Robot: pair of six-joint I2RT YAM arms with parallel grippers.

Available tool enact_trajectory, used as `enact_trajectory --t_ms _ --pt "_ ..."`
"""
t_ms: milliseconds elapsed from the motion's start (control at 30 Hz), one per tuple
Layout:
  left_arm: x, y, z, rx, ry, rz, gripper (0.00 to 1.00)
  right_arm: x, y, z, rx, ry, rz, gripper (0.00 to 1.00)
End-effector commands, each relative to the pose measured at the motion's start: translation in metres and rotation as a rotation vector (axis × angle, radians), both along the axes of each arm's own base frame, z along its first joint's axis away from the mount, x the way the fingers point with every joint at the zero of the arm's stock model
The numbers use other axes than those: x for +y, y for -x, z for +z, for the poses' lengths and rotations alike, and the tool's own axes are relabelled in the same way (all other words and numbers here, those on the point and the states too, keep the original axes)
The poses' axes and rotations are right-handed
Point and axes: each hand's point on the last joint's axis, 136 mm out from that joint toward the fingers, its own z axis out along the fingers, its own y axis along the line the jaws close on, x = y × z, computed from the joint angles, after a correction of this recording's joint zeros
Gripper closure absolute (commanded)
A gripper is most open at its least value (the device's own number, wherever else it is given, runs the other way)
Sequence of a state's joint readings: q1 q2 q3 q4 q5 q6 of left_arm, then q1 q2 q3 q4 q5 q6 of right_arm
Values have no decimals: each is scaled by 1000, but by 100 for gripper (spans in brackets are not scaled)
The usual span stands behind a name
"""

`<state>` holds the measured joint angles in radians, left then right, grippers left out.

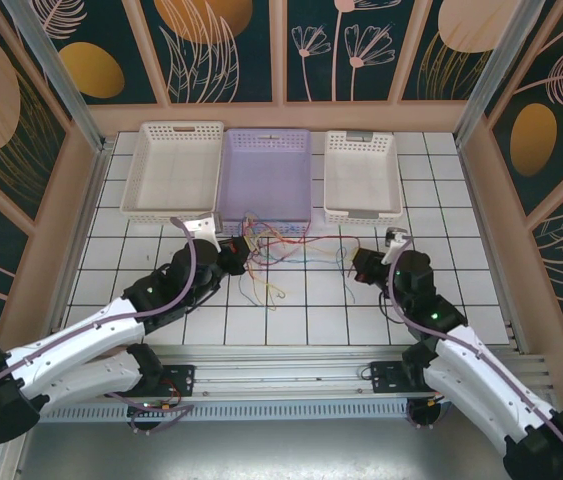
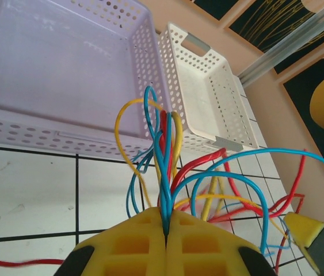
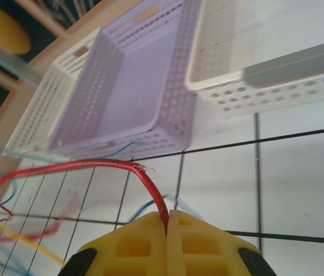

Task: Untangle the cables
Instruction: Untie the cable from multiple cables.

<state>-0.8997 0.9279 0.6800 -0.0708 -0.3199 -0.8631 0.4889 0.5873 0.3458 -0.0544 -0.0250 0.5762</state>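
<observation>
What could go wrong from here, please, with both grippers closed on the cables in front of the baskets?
1. The left gripper clamps a whole bunch of cables together, so pulling may tighten the tangle rather than loosen it.
2. The right gripper pinches one red cable just at its fingertips, so it might slip out under tension.
3. Loops rise close to the lilac basket and could drag against its wall.
</observation>
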Motion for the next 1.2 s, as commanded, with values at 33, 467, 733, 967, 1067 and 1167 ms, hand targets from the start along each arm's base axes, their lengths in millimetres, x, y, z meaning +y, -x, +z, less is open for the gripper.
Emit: enact_trajectory --t_ms 33,467,733,967,1067,1167 --pt "15 -5 22 -60 -38 54 100 -32 -4 0 68 20 -139 100" --pt "43 0 24 -80 -118 121 100 -87 -6 35 96 56 -341 100" --pt "60 7 17 -79 -158 148 100 -112 -2 77 48 33 -427 100" --pt "74 11 12 -80 -193 179 100 -124 4 109 9 47 -464 100" --pt "81 13 9 -80 -212 192 100 -130 8 121 -9 65 -490 100" --pt "86 14 5 -76 -232 204 100 -137 13 131 -21 83 -521 100"
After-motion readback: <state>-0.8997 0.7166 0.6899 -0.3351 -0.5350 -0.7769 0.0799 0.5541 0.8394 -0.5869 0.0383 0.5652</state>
